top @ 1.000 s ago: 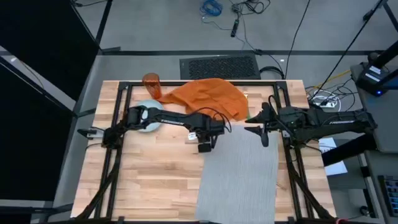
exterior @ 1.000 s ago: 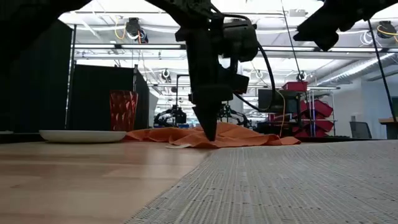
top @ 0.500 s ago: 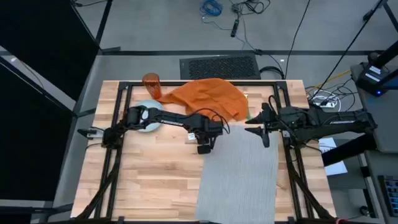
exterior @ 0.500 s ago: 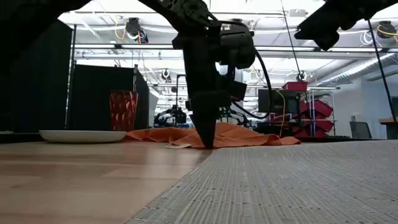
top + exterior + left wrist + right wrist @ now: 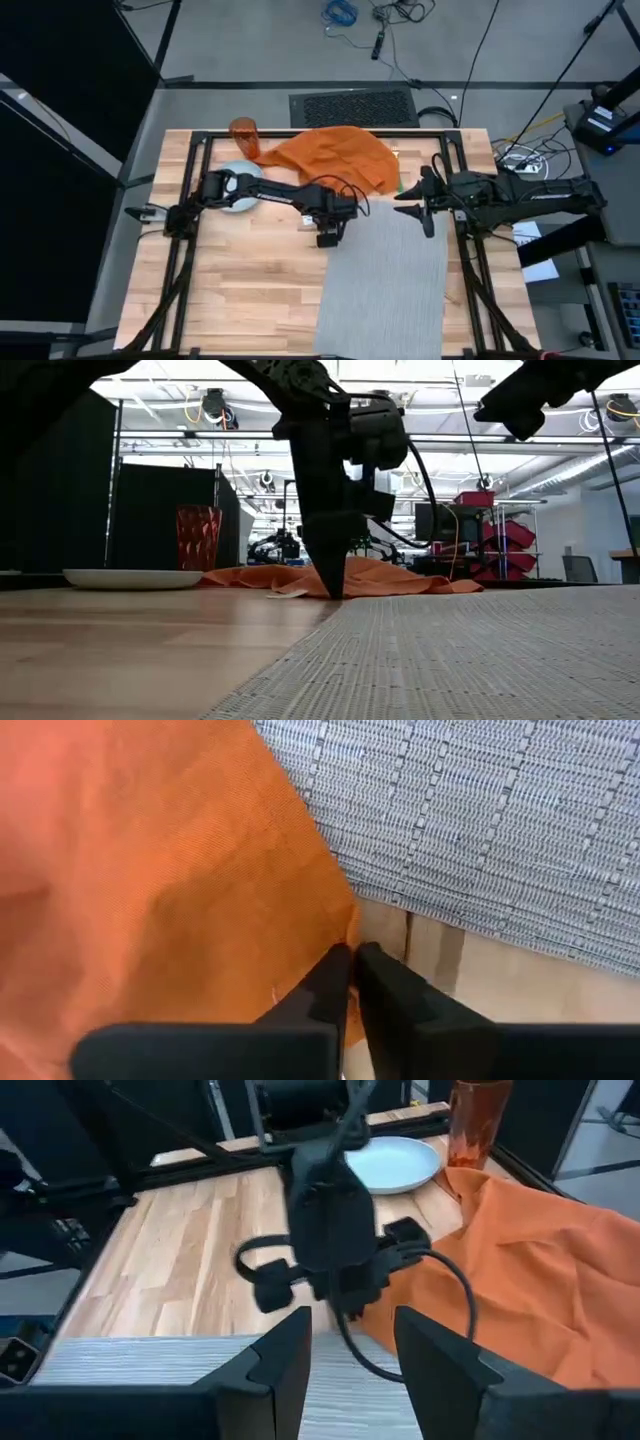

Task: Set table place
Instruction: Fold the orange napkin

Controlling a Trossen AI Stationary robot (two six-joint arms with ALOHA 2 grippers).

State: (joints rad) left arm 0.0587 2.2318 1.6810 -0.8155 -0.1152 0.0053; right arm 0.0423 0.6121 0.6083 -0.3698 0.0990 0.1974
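Status: L pincer [image 5: 327, 240] sits at the near corner of the napkin [image 5: 335, 158], right at the mat's [image 5: 385, 285] far-left corner. Vs. the frames a sec ago, it has shifted slightly along the table [image 5: 240, 290] and settled lower; the low view shows its tips [image 5: 335, 585] down at table level on the napkin edge. Wrist view: fingers [image 5: 335, 982] pressed together with the orange hem between or just beside them. Judged gripping the napkin corner, not fully certain.

R pincer [image 5: 424, 205] hovers over the mat's far-right edge, fingers [image 5: 290, 1355] spread, holding nothing. No visible change there.

Item positions:
- Mat: flat, front-right of table.
- Napkin: bunched at the far side, overlapping the mat's far edge.
- Plate [image 5: 238, 187]: far-left, partly under the L arm.
- Tumbler [image 5: 243, 133]: far-left corner, upright.
- Cutlery: not identifiable.

Implication: the grasp phase looks complete. Next step is probably to lift or drag the napkin clear of the mat. Risk: a thin hem grip may slip. Plate and tumbler not yet placed.
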